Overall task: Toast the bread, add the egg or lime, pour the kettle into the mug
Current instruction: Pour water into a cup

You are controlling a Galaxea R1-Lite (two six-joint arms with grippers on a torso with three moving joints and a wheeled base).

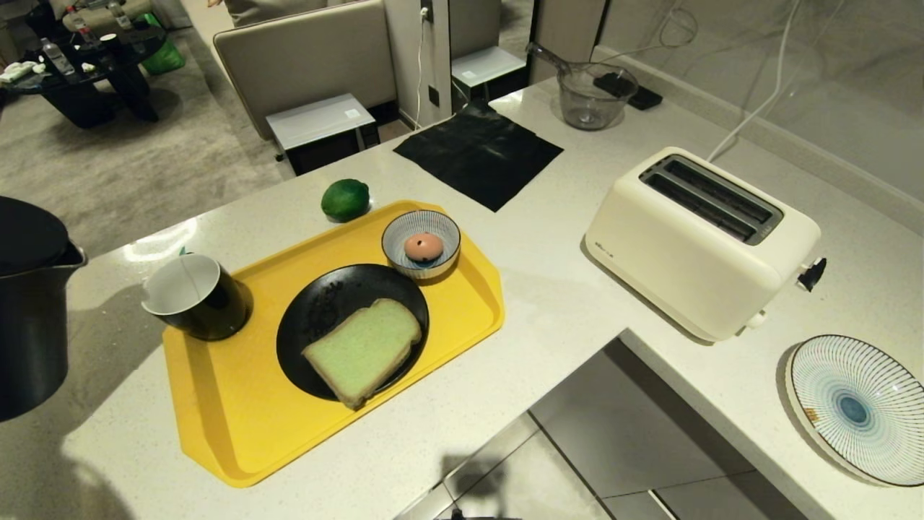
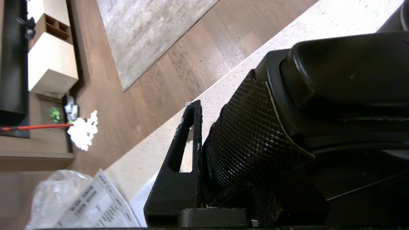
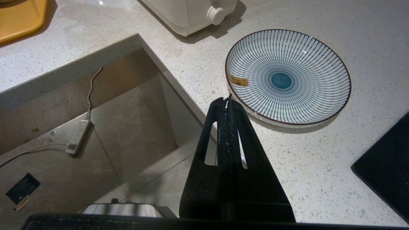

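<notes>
We start at the far left, where the big black kettle [image 1: 32,303] hangs at about nine o'clock from the mug [image 1: 195,296], close by it. Our left tool [image 2: 204,140] is clamped on the kettle's handle, and we can see one finger [image 2: 182,153] pressed against the handle's netted grip. We think the kettle is held there so its spout can tip toward the mug, but no water is falling now. The mug stands upright on the left end of the yellow tray [image 1: 238,426], with its white inside facing up, ready to be filled. At about two o'clock from the mug, off the tray on the counter [image 1: 548,303], sits the lime [image 1: 345,198]. The bread [image 1: 363,350] lies flat on the black plate [image 1: 317,310] in the middle of the tray. It looks served already, not waiting for the toaster. At one o'clock from the bread, the pink egg [image 1: 424,246] rests in the small striped bowl [image 1: 421,242], so it cannot roll away. Further right stands the white toaster [image 1: 693,238] with its slots empty. At five o'clock from it lies a big striped plate [image 3: 287,76]. Our right tool [image 3: 228,111] is shut tight with nothing in it, parked just beside that plate.
</notes>
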